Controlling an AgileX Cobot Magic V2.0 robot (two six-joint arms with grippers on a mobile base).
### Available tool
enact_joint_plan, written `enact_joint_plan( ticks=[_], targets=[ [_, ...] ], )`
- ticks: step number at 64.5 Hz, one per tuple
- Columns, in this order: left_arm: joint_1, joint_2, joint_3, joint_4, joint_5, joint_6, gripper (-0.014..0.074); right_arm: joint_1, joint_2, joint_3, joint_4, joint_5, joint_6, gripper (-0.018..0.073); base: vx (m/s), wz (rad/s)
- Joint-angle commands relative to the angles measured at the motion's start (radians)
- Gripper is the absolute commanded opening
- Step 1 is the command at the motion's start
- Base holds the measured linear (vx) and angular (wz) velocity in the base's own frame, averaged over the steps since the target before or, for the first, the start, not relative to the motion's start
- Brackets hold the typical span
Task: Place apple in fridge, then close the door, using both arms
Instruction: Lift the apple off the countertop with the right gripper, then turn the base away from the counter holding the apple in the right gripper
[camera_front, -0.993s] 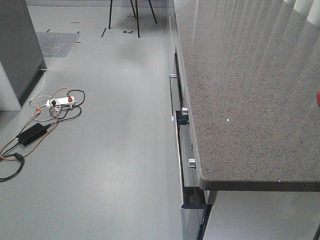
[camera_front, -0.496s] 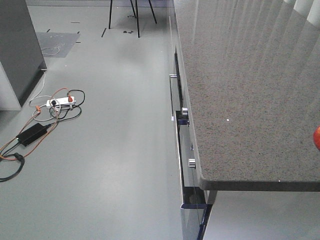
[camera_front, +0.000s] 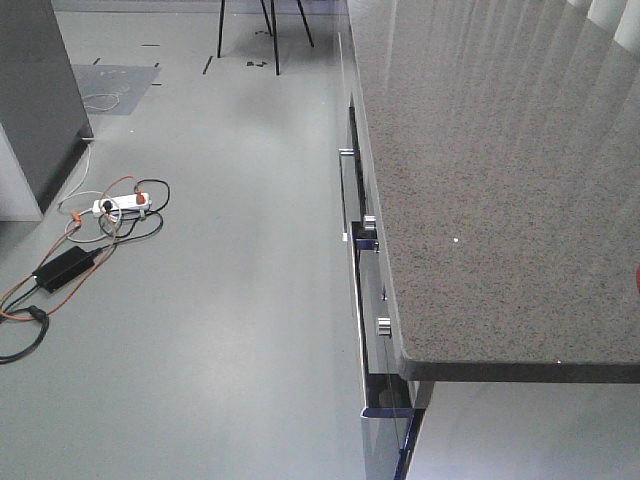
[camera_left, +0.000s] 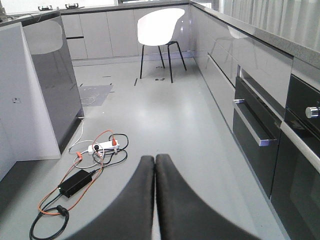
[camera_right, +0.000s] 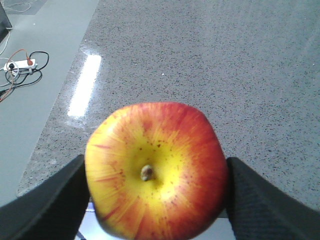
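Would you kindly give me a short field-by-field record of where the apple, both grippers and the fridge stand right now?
apple: red and yellow, stem dimple toward the wrist camera, over the speckled stone countertop near its edge
right gripper: shut on the apple, one finger on each side
left gripper: shut, empty, pointing out over the floor
fridge: dark grey, at the left, interior not in view
clutter: power strip and cables beside the fridge; white chair farther back
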Motion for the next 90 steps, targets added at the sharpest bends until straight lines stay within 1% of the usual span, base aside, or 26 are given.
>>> enact_joint_plan(
  ticks=[1,55,69,90],
  targets=[
    [-0.005,-0.014,0.018,-0.009,-0.071,-0.004,-0.0006,-0.005,-0.003,-0.03,0.02,-0.065,-0.001,0.0225,0.0,0.0],
    [-0.005,-0.014,0.018,-0.009,-0.071,-0.004,-0.0006,-0.005,-0.003,-0.03,0.021,-0.065,-0.001,0.0225,0.0,0.03],
    [-0.005,-0.014,0.018,-0.009,-0.071,-0.004,-0.0006,-0.005,-0.003,-0.03,0.021,-0.065,-0.001,0.0225,0.02,0.29],
    [-0.005,-0.014,0.018,-0.009,-0.071,-0.004,-0.0006,-0.005,-0.003,-0.03,0.021,-0.065,-0.001,0.0225,0.02,0.48]
  ],
)
